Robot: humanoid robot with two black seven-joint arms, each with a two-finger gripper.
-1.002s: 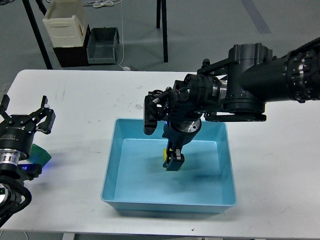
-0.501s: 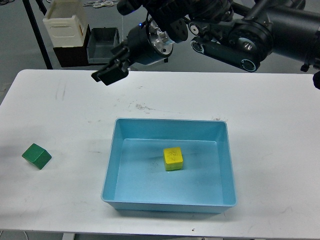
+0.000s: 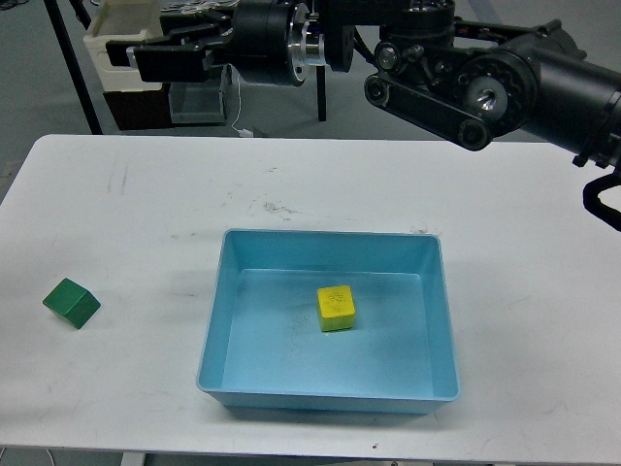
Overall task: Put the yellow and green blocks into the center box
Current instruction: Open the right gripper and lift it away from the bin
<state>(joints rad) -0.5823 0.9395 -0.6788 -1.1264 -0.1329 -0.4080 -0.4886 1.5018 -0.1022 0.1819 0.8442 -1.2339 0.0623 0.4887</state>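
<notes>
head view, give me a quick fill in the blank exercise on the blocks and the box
1. The yellow block lies inside the ____ box.
2. The green block sits on the white table, to the ____ of the box.
3. The number of blocks in the box is ____.
4. The right gripper holds ____.

Missing words: blue; left; one; nothing

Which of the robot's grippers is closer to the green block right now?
Only the right gripper shows: it is raised well above and behind the green block, past the table's far edge. The left gripper is out of view, so its nearness cannot be compared.
</notes>
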